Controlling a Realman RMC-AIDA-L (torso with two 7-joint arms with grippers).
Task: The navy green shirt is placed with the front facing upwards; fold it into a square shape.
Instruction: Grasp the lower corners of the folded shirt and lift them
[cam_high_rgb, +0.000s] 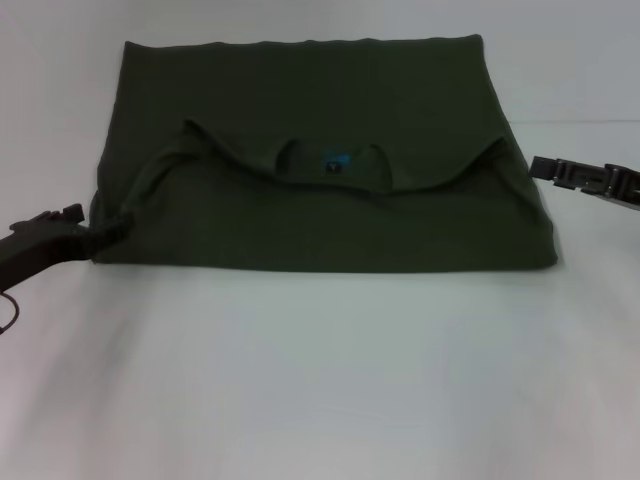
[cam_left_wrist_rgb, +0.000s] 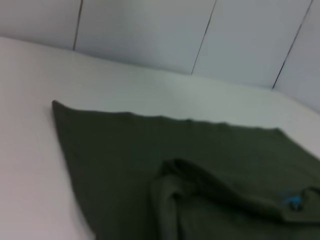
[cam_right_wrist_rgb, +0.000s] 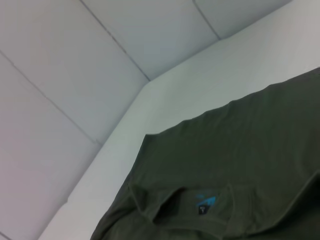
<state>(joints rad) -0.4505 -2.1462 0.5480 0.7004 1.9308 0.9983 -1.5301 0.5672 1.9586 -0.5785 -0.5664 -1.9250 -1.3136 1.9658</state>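
Observation:
The dark green shirt (cam_high_rgb: 320, 120) lies on the white table, its upper part folded toward me so the collar and blue neck label (cam_high_rgb: 333, 163) sit on top near the middle. The lettering is hidden. My left gripper (cam_high_rgb: 100, 228) is at the shirt's near left corner, shut on a small bunch of fabric pulled to a point. My right gripper (cam_high_rgb: 545, 168) hovers just off the shirt's right edge, apart from the cloth. The left wrist view shows the shirt (cam_left_wrist_rgb: 150, 150) and label (cam_left_wrist_rgb: 292, 200). The right wrist view shows the shirt (cam_right_wrist_rgb: 250, 145) and label (cam_right_wrist_rgb: 205, 202).
The white table (cam_high_rgb: 320, 380) stretches wide in front of the shirt. A pale panelled wall (cam_left_wrist_rgb: 150, 30) rises behind the table's far edge, and the wall (cam_right_wrist_rgb: 75, 75) also shows in the right wrist view.

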